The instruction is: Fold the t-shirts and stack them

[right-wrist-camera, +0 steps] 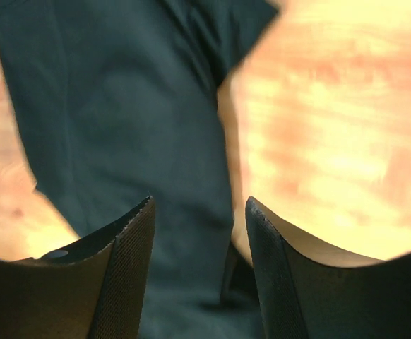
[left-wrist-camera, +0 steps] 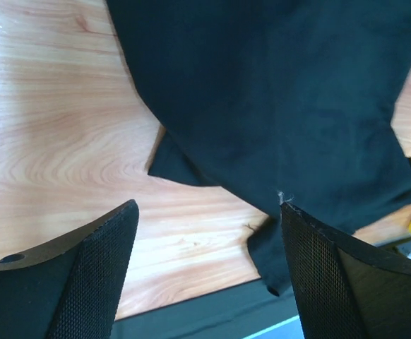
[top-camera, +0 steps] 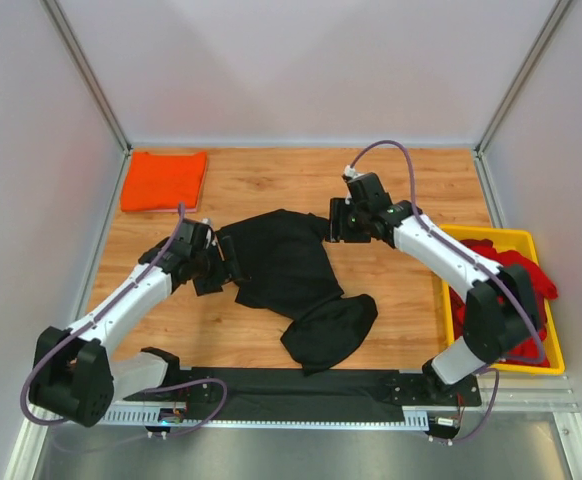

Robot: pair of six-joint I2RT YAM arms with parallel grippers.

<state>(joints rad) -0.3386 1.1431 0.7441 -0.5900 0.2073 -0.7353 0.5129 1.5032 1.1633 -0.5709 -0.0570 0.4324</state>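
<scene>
- Black t-shirt (top-camera: 286,265): unfolded, lies in the middle of the table (top-camera: 271,180). The far part is spread fairly flat, with one short sleeve pointing to the far right. The near part is bunched into a rounded, creased lump towards the near edge. In the left wrist view its edge forms an angled outline with a small flap showing beneath
- Orange t-shirt (top-camera: 164,180): bright orange, folded into a compact flat rectangle, lies at the far left corner of the table, well apart from the black one
- Red t-shirts (top-camera: 536,272): unfolded, heaped loosely in the yellow tray (top-camera: 491,233) at the right side, cloth spilling over its right rim
</scene>
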